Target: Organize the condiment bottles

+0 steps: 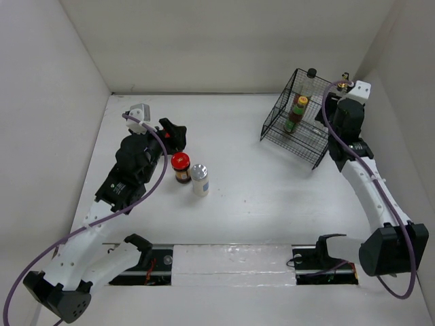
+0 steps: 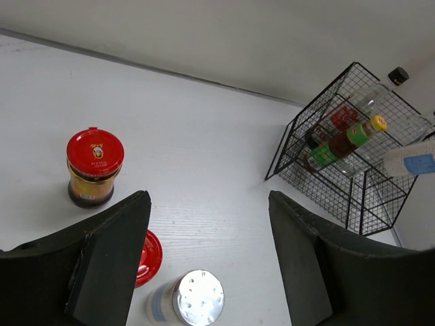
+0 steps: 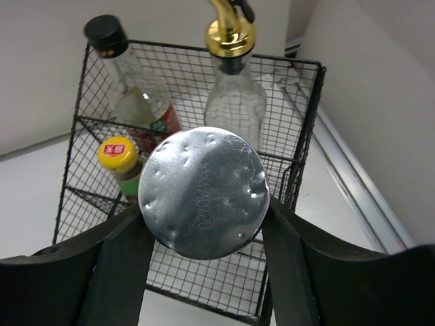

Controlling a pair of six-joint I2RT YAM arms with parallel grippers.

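**Top view:** On the white counter [image 1: 258,197], a red-lidded jar [image 1: 180,167] and a shaker [image 1: 200,180] stand side by side left of centre, just near and right of the left gripper [image 1: 175,133]. At far right, a wire basket [image 1: 312,149] holds a black-capped bottle [image 1: 310,80] and a yellow-capped bottle [image 1: 298,110]. The right arm [image 1: 348,121] is at the basket's right side.

**Left wrist view:** The left gripper's jaws gape wide, holding nothing. The red-lidded jar [image 2: 94,166] stands upright beyond the left finger. A second jar [image 2: 147,257] shows only part of its red lid, just beside the shaker's silver top [image 2: 196,297]. The basket [image 2: 319,183] sits well apart to the right.

**Right wrist view:** The right gripper [image 3: 202,207] has its jaws clamped on a second shaker [image 3: 204,190], held above the basket [image 3: 299,136]. Inside are the black-capped bottle [image 3: 129,88], the yellow-capped bottle [image 3: 117,153] and a gold-capped bottle [image 3: 234,88].
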